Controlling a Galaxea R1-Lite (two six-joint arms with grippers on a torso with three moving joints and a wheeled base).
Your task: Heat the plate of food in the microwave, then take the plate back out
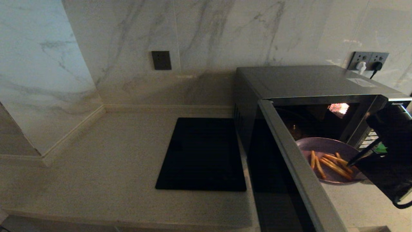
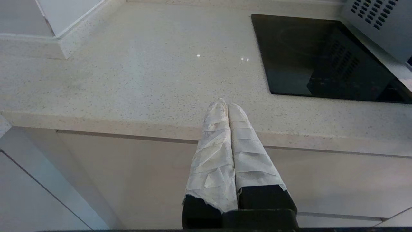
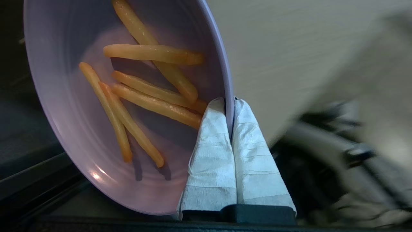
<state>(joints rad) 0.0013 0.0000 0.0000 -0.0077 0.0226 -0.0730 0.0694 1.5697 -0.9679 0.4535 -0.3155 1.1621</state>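
The right gripper (image 3: 229, 106) is clamped on the rim of the plate (image 3: 64, 106), one taped finger (image 3: 212, 141) inside the rim and the other outside it, the rim pinched between them; the fries (image 3: 151, 96) lie just beyond the inner finger, a loose heap of orange-yellow sticks, the nearest of them touching or almost touching that finger's tip; in the head view the same gripper (image 1: 352, 164) shows at the right edge, dark and bulky, holding the plate (image 1: 322, 146) by its right-hand rim just in front of the microwave (image 1: 305, 80); the plate sits at the mouth of the cavity, its far edge near the opening and its near part over the counter (image 1: 96, 167); whether it rests on anything or hangs from the grip alone I cannot tell; the door (image 1: 289, 167) stands swung open to the gripper's left, and a light glows inside the cavity behind the plate; the button panel is just behind the gripper, partly hidden by it.

The left gripper (image 2: 228, 106) hangs parked at the front edge of the counter (image 2: 128, 80), its taped fingers (image 2: 212, 145) pressed together on nothing; the black slab (image 2: 322, 54) lies ahead of it and off to one side, beside the microwave's vented wall (image 2: 379, 22).
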